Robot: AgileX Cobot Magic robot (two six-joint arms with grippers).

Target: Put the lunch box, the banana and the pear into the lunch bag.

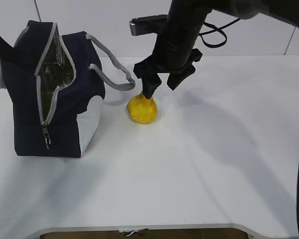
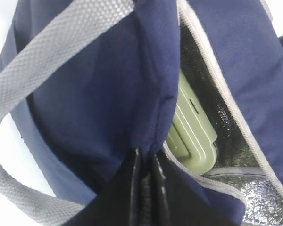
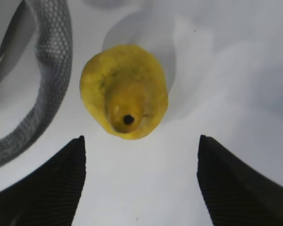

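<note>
White desk [image 1: 199,169]: pear [image 1: 142,108] upright beside lunch bag [image 1: 50,99] (left gripper [image 2: 146,160] pinching its flap), right gripper [image 1: 159,85] spread wide above, empty; off-centre closing could topple it.

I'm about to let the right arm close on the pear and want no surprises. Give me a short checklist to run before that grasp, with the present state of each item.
1. Right gripper open wide enough for the pear: ok, jaws stand well apart.
2. Pear between the fingers: not ok yet; it stands upright on the table, beyond the fingertips.
3. Grey handle out of the closing path: ok, it lies beside the pear, apart.
4. Lunch bag unzipped: ok, opening gapes.
5. Left gripper holding the bag's edge: ok, shut on the fabric.
6. Room inside beside the lunch box: cannot tell.
</note>
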